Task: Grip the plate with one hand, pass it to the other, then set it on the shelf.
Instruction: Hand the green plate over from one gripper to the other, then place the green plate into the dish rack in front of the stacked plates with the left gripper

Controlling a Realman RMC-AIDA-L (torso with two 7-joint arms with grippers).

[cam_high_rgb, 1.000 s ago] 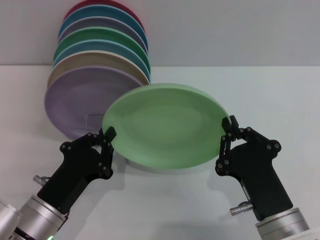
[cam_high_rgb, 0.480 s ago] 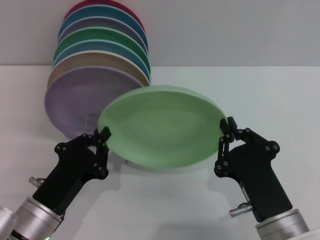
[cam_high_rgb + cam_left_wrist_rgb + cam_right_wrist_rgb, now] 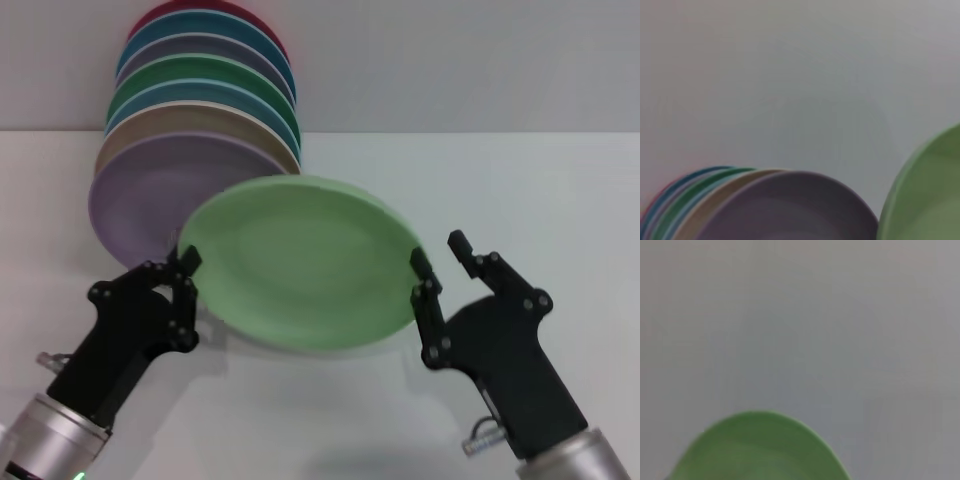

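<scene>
Handover done, left gripper [image 3: 186,268] pinched the mint plate [image 3: 300,262] at its rim while right gripper [image 3: 438,262] stood wide, letting go.

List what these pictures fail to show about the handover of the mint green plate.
- The shelf: not visible in any view; in the head view the plate covers where it might stand.
- The left gripper's hold: its fingers meet the plate's edge, but the rim hides the far finger.
- Both wrist views: neither shows its own fingers, only part of one or more plates, cut off by the picture edge.
- The stacked plates: lower parts hidden behind the green plate.
</scene>
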